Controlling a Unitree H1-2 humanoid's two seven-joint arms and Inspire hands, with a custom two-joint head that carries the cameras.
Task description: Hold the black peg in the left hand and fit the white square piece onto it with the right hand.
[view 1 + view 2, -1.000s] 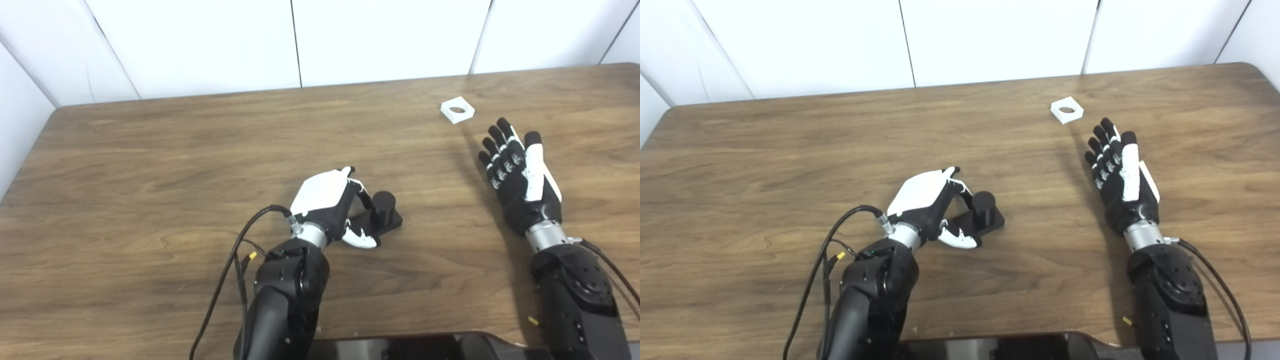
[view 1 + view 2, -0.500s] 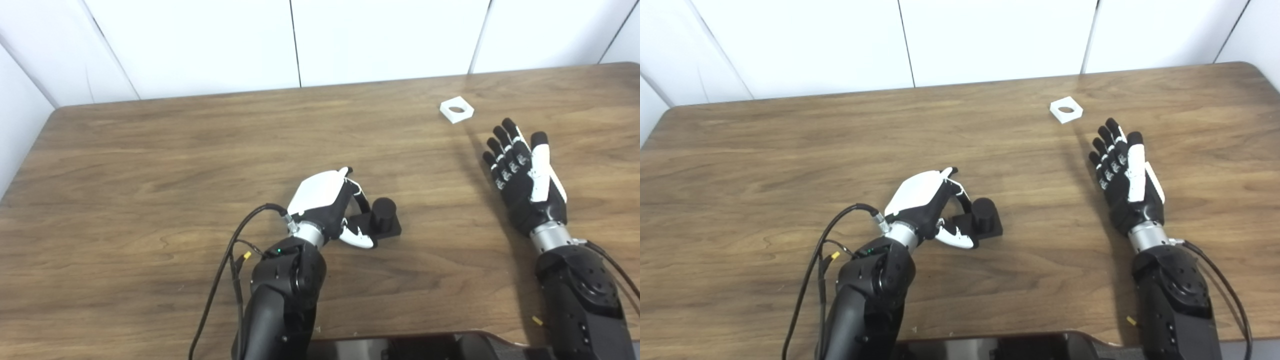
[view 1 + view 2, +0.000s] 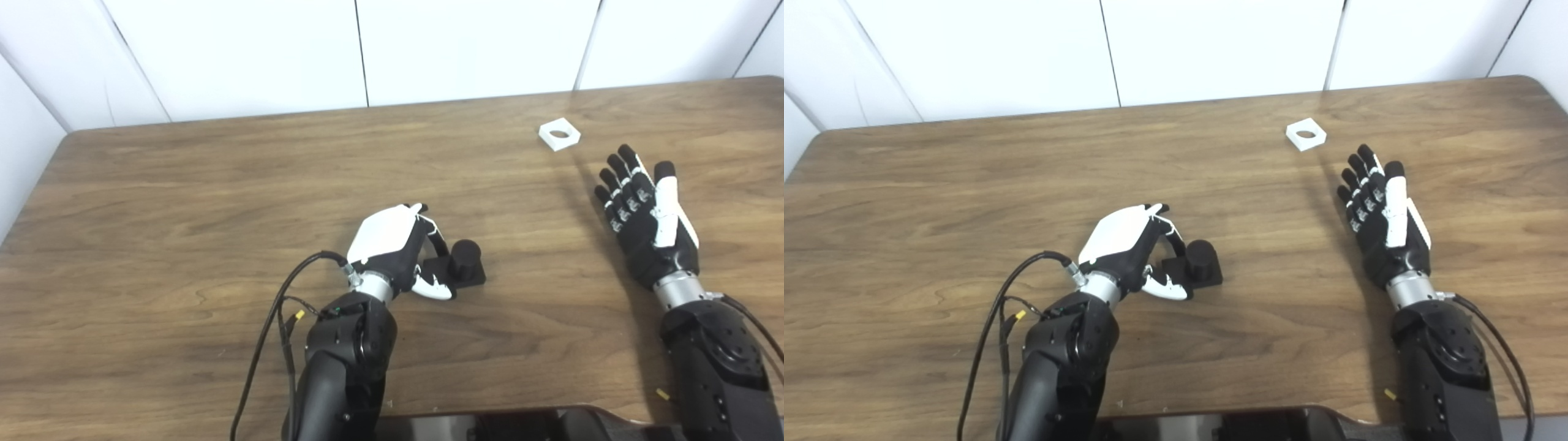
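The black peg [image 3: 465,257], a short cylinder on a flat square base, stands on the wooden table [image 3: 184,184] near the middle. My left hand [image 3: 395,245] curls around the left side of the base, fingers behind it and thumb in front, gripping it. The white square piece [image 3: 559,133] with a round hole lies flat at the far right of the table. My right hand [image 3: 646,214] is open with fingers straight and spread, a little nearer than the white piece and to its right, not touching it.
White wall panels [image 3: 465,43] rise just behind the table's far edge. A black cable [image 3: 275,312] loops off my left forearm over the tabletop. A dark part of my body [image 3: 520,425] shows at the bottom edge.
My left hand has shifted slightly left, taking the black peg and its base along. My right hand has drifted a little to the right, still open. The white piece has not moved.
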